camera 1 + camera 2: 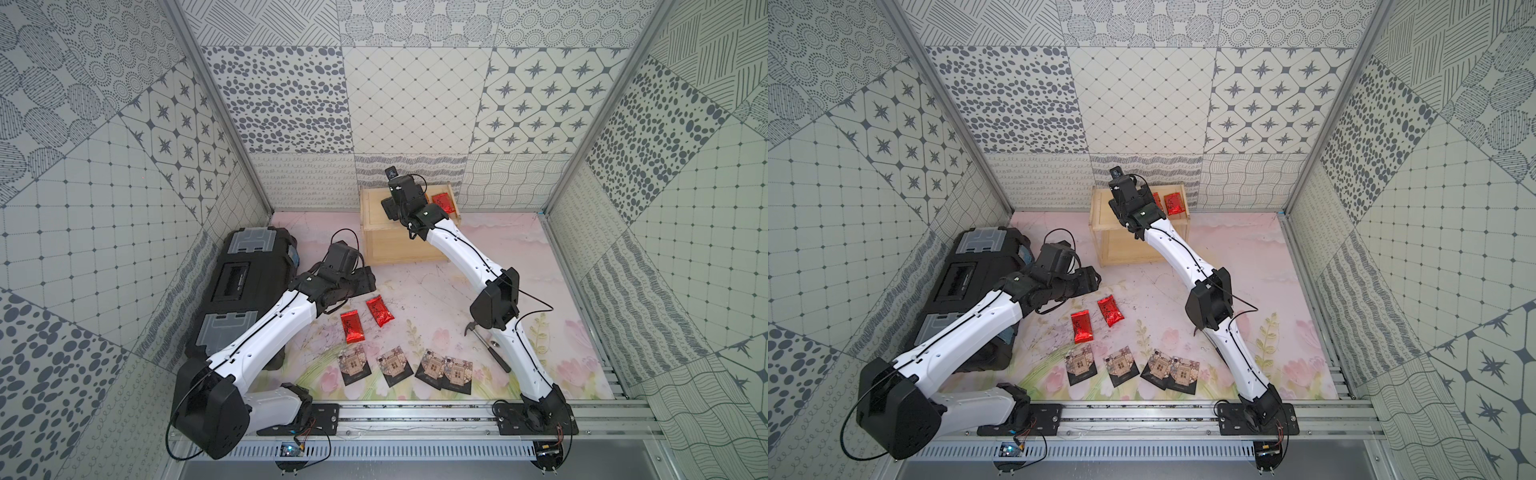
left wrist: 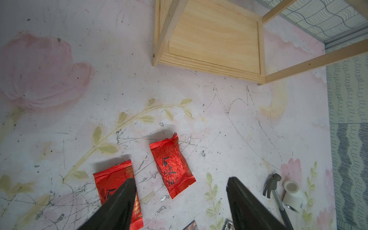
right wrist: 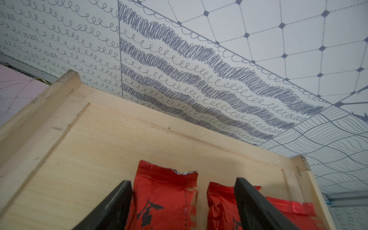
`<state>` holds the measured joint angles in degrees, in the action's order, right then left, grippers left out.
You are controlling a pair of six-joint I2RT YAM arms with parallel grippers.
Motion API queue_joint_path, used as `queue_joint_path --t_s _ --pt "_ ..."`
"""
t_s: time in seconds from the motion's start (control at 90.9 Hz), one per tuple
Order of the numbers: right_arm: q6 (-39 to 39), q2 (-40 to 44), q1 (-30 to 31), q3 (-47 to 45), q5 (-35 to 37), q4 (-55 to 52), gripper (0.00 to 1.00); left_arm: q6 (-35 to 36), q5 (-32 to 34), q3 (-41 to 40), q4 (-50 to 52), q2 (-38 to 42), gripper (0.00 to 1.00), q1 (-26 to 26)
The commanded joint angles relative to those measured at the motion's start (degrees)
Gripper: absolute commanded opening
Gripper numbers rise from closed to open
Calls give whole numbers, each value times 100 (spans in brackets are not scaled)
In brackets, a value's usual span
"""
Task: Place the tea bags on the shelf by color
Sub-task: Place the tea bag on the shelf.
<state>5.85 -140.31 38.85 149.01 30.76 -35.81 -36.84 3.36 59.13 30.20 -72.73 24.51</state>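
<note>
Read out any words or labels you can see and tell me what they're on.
"金": first black brush character on the red packet; those below it are too crumpled to read.
Dark sachets: print too small to read.
Black toolbox label: too blurred to read.

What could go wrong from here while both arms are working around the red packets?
The right gripper, jaws open, straddles the shelved red packets on the shelf; withdrawing low could drag one off.
The left gripper hangs over two loose red packets lying close together; descending could pin one under a jaw.
Two dark sachets overlap; lifting one may shift the other.
</note>
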Motion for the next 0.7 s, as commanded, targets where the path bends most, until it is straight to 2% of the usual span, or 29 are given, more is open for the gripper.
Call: queue_joint_path --t_s 0.0,0.693 --pt "-12 181 -10 -52 88 163 86 12 -56 -27 -75 30 77 -16" --pt "-42 499 -11 -240 212 163 86 -16 -66 -60 -70 70 76 -26"
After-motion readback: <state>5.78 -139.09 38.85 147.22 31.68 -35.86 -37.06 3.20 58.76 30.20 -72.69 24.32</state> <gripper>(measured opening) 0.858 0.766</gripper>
